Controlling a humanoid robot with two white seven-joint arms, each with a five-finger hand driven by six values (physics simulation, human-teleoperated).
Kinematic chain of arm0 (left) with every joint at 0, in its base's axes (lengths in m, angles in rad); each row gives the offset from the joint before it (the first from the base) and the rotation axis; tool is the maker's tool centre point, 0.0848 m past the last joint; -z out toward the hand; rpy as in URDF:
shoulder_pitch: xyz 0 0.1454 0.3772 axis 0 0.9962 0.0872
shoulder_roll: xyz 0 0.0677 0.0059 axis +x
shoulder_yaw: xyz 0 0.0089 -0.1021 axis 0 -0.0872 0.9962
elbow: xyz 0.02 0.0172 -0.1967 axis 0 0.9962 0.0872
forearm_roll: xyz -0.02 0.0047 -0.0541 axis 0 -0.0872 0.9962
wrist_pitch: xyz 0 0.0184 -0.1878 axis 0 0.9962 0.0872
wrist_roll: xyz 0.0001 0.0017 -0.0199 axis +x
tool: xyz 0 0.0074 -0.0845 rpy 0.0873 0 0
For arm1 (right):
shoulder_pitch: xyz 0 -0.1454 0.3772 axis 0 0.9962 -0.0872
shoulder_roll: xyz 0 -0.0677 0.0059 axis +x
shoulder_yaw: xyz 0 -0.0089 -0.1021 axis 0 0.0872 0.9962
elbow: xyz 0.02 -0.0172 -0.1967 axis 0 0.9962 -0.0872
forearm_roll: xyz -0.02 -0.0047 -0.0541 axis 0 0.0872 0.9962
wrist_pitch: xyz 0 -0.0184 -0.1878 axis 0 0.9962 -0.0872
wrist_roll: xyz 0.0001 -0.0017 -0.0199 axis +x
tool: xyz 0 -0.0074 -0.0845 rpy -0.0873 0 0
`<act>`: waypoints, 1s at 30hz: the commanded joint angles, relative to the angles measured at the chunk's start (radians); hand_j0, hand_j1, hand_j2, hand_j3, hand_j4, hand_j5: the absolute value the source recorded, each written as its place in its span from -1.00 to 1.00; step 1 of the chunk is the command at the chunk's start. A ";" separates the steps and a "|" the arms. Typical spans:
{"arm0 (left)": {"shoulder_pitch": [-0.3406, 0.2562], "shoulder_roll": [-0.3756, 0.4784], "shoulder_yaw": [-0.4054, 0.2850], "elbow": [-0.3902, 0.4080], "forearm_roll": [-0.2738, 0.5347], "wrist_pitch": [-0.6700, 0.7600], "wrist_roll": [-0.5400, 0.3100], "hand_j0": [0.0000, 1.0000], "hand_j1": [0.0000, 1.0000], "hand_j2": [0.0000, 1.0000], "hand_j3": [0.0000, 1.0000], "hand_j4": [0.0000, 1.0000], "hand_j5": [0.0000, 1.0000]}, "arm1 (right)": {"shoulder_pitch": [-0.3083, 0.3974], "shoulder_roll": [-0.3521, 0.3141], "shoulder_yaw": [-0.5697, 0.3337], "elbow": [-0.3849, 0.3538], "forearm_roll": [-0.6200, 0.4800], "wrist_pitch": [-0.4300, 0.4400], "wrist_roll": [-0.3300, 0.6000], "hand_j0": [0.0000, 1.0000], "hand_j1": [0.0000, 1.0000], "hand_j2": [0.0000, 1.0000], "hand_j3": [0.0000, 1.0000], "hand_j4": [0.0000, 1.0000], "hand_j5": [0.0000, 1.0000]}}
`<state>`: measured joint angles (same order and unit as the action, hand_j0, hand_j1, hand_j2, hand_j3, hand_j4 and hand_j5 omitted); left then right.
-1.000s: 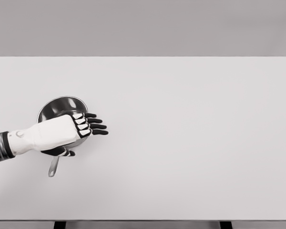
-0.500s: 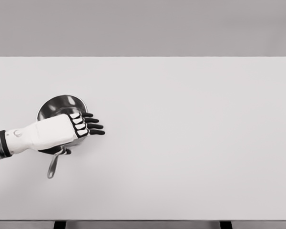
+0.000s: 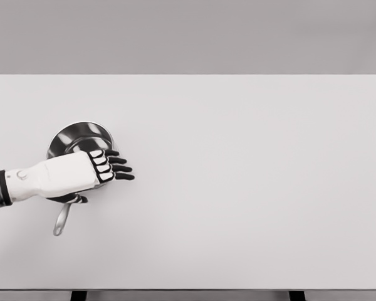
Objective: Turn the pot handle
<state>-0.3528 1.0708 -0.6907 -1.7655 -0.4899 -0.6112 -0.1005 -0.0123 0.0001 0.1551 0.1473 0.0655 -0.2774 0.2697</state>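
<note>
The pot (image 3: 79, 138) sits on the tabletop (image 3: 250, 188) near its left edge, roughly midway between the far and near edges. Its handle (image 3: 62, 219) projects from under the hand toward the near edge, angled slightly toward the left edge.

My left hand (image 3: 81, 172) enters from the left edge and lies over the near part of the pot's rim, where the handle joins the body. The four fingers (image 3: 116, 168) extend almost straight toward the right edge and close on nothing. The thumb is tucked beneath the palm beside the handle root; I cannot tell whether it touches the handle. I treat the hand as extended and holding nothing. The right hand is not in view.

Procedure for the step in hand, as I judge it:

1. Apply force to the handle only, not to the pot's rim, so that the pot pivots rather than slides.
2. Contact the handle close to its free end where possible; a push near the root gives little turning effect.
3. Sweep slowly in an arc about the pot's centre. A straight push is likely to translate the pot toward the left edge, which is near.
4. Keep the palm low but clear of the rim, so the pot does not tip.
</note>
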 commanded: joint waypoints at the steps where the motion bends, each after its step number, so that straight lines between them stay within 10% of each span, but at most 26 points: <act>1: 0.000 0.001 0.000 0.000 0.001 0.000 -0.008 1.00 1.00 1.00 1.00 1.00 1.00 | 0.000 0.000 0.000 0.000 0.000 0.000 0.000 1.00 1.00 1.00 1.00 1.00 1.00; 30: 0.003 0.024 0.056 -0.002 -0.012 0.000 -0.008 1.00 1.00 1.00 1.00 1.00 1.00 | 0.000 0.000 0.000 0.000 0.000 0.000 0.000 1.00 1.00 1.00 1.00 1.00 1.00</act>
<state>-0.3497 1.0907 -0.6411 -1.7664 -0.5079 -0.6113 -0.1100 -0.0123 0.0001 0.1551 0.1473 0.0655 -0.2774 0.2697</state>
